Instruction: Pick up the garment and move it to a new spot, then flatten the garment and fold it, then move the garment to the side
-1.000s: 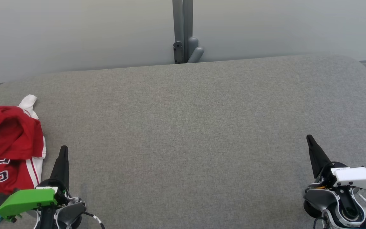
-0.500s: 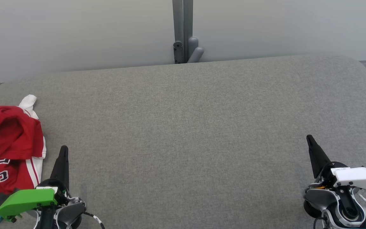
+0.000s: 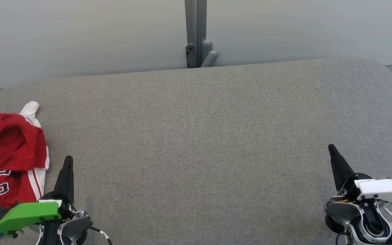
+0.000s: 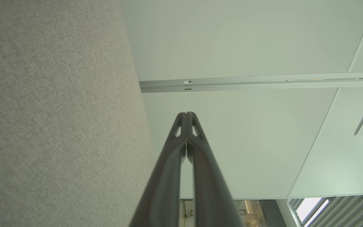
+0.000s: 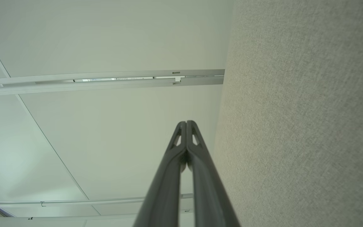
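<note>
I see crumpled red garment lower left, just beside my left tool, clenched empty; right tool lower right, clenched empty.

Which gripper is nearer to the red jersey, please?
Left. The left gripper is just beside the red jersey, on its right; the right gripper is far across the grey fabric surface.

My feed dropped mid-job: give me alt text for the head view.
A crumpled red and white garment lies at the left edge of a grey padded surface, beside the shut left gripper. The shut right gripper sits at lower right, holding nothing.
</note>
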{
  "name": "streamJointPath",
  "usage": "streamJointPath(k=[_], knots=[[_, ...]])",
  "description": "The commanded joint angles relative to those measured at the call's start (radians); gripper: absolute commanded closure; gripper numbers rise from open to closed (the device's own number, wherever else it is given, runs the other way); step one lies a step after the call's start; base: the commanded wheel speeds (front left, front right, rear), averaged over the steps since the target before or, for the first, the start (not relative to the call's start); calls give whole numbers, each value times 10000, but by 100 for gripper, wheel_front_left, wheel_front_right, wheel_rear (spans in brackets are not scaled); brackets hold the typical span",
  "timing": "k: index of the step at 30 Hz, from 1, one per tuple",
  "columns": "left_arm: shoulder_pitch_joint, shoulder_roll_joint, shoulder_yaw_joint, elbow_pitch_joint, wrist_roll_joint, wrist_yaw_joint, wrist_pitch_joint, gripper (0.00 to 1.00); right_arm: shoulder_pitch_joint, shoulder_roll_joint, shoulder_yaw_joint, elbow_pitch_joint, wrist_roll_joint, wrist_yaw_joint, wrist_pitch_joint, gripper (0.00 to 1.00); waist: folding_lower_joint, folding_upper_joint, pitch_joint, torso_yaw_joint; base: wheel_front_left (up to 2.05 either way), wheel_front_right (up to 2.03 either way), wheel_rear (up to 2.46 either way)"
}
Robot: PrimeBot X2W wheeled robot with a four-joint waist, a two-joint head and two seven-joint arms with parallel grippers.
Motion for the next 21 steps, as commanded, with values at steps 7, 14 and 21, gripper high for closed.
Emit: streamJointPath(k=[7, 14, 21], knots=[[-135, 63, 8, -52, -26, -67, 27, 100, 64, -46, -12, -33, 56, 4, 31, 100, 0, -1, 0, 0, 0, 0, 0], [-135, 63, 8, -52, -26, -67, 27, 100, 65, -46, -12, -33, 56, 4, 31, 100, 0, -1, 0, 0, 0, 0, 0], [-136, 63, 8, -52, -26, -67, 27, 100, 65, -46, -12, -33, 56, 4, 31, 100, 0, -1, 0, 0, 0, 0, 0]])
